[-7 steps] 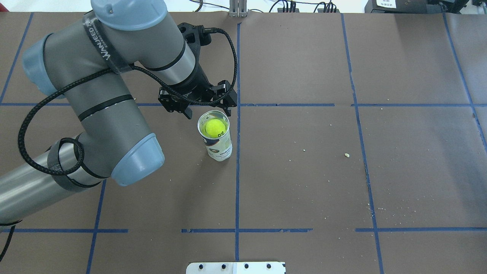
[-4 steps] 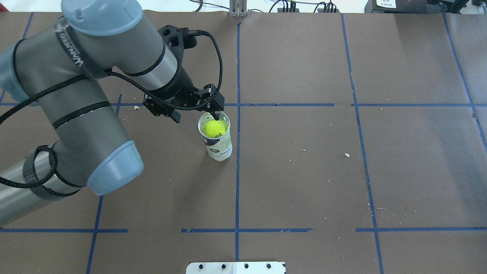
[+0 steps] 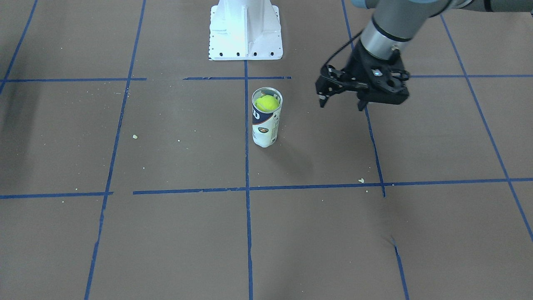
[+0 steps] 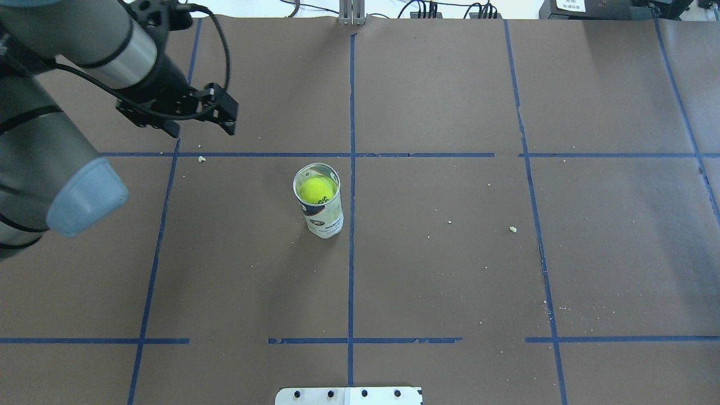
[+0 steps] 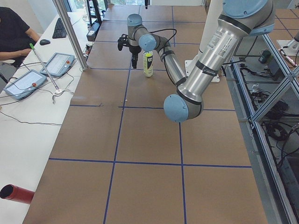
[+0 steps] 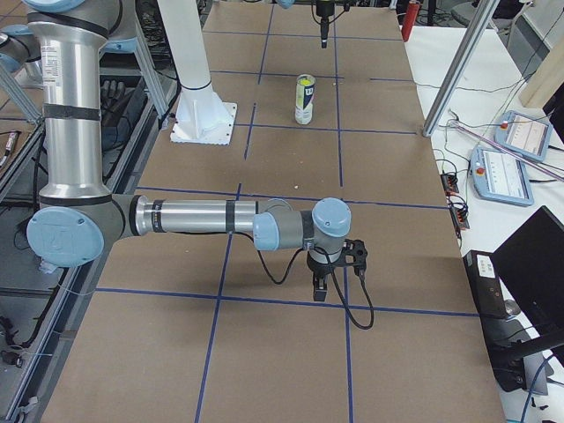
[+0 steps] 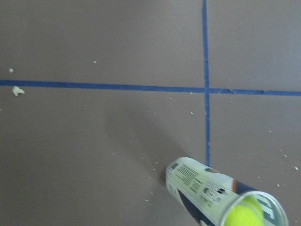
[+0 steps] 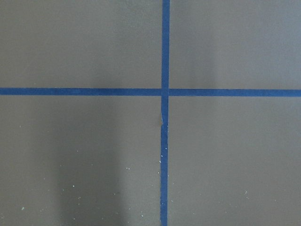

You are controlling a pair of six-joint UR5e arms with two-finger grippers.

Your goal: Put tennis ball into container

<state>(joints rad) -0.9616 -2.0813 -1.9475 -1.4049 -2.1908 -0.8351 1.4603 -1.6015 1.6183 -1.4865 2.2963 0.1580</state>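
Observation:
The clear container [image 4: 325, 219] stands upright near the table's middle, just left of the centre tape line. The yellow-green tennis ball [image 4: 315, 190] sits inside it near the open top, also seen as the ball [image 3: 266, 103] in the can [image 3: 264, 129]. My left gripper [image 4: 201, 132] hangs open and empty, well off to the can's far left; in the front view the left gripper [image 3: 341, 105] is right of the can. The left wrist view shows the can [image 7: 202, 181] at its lower right. My right gripper [image 6: 337, 280] appears in the exterior right view; it is empty, but I cannot tell whether it is open.
The white robot base [image 3: 245, 29] stands on the near side of the can. Blue tape lines [image 4: 351, 253] grid the brown table cover, with small crumbs [image 4: 512, 229] scattered about. Operator tablets [image 5: 23, 84] and a metal post [image 5: 70, 35] line the far side.
My left gripper has drawn away from just above the can's rim, going left and back across the table. The ball and can have stayed put.

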